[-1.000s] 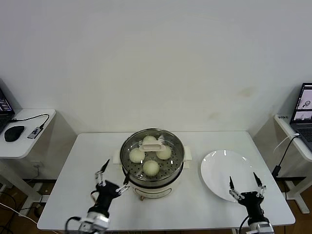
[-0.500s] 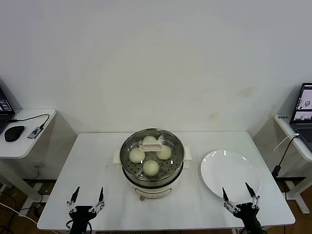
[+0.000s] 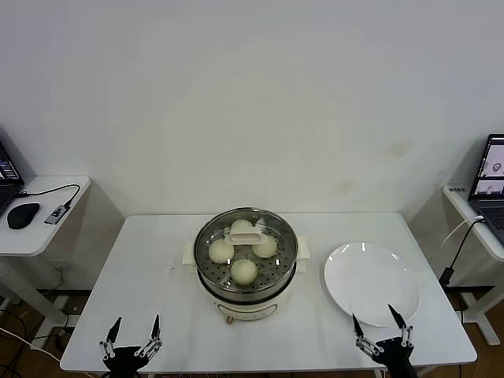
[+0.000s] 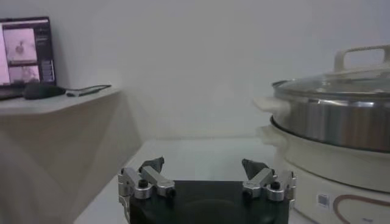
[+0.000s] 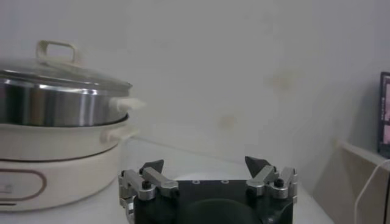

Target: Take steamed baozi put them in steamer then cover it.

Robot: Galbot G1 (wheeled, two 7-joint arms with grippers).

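Two matching grippers, left gripper (image 3: 131,345) and right gripper (image 3: 379,341): black housings, silver metal linkages fastened with dark round screws, slim black-tipped pointed fingers (image 4: 153,164). Row of small holes along the right housing's front edge.

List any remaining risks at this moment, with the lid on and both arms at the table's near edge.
Little looks at risk. The cover sits on the steamer over four baozi, but whether its rim seats evenly cannot be confirmed. The open right gripper hangs close to the plate, so a careless sweep might nudge it. The open left gripper is well clear.
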